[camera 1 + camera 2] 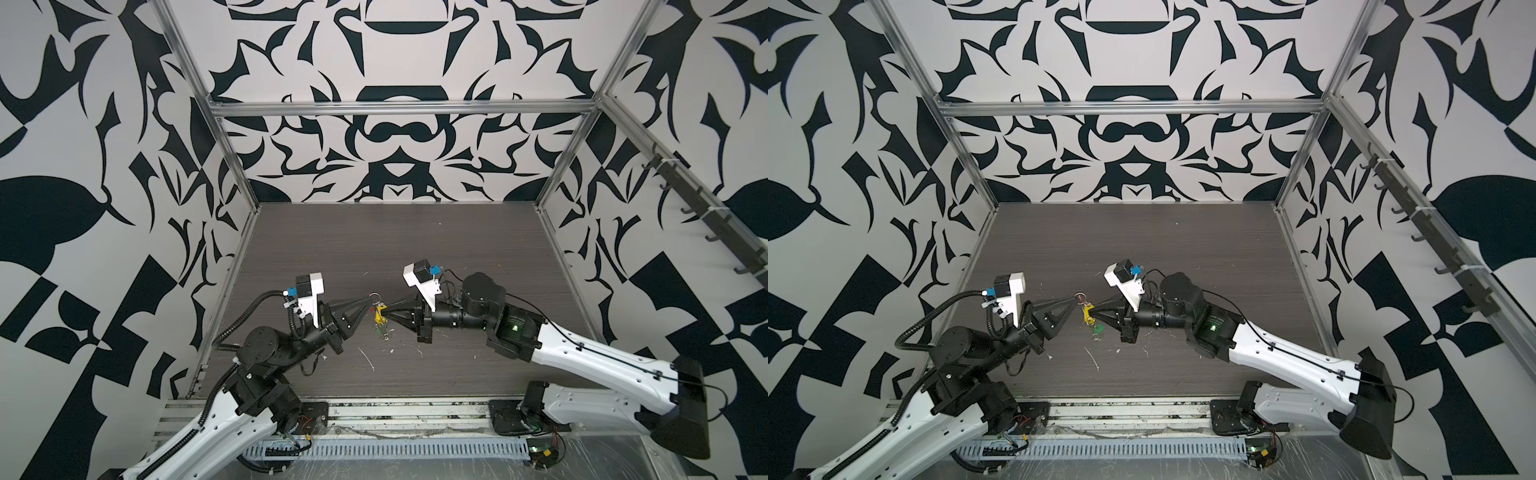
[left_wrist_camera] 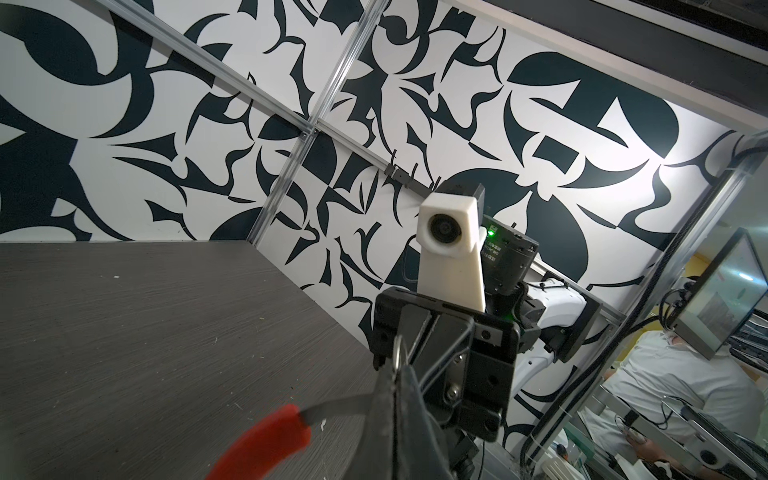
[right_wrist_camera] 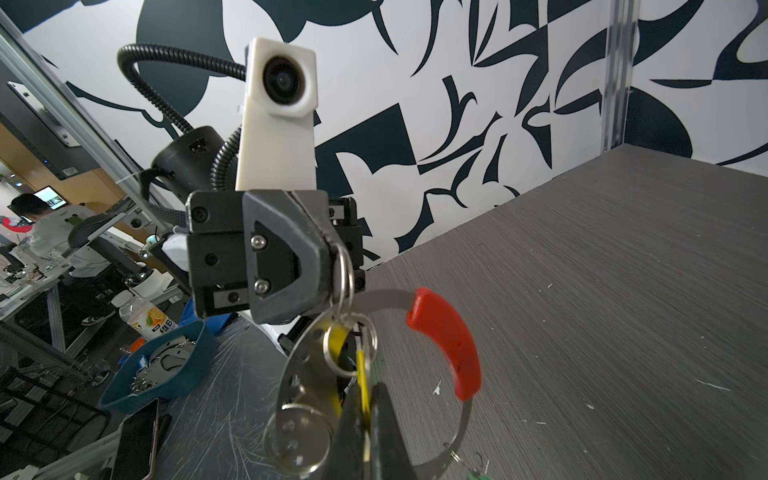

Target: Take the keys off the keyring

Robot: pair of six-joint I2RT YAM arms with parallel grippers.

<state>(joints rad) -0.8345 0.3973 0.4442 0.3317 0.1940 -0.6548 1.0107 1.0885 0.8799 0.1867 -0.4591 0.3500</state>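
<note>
Left gripper point(image 1: 368, 301) pinches the thin keyring point(image 3: 386, 300) (curved red sleeve point(image 3: 446, 340)), right gripper point(image 1: 385, 308) the flat yellow key point(image 1: 379, 318).

Looks like a robotics lab to me: dark wood-grain tabletop point(image 1: 415, 249) caged in aluminium framing point(image 1: 399, 109) and black-and-white patterned panels point(image 1: 399, 158), with a guy in a white shirt point(image 2: 685, 374) at a monitor point(image 2: 723, 295) outside, plus a blue bin of metal bits point(image 3: 192, 365).
</note>
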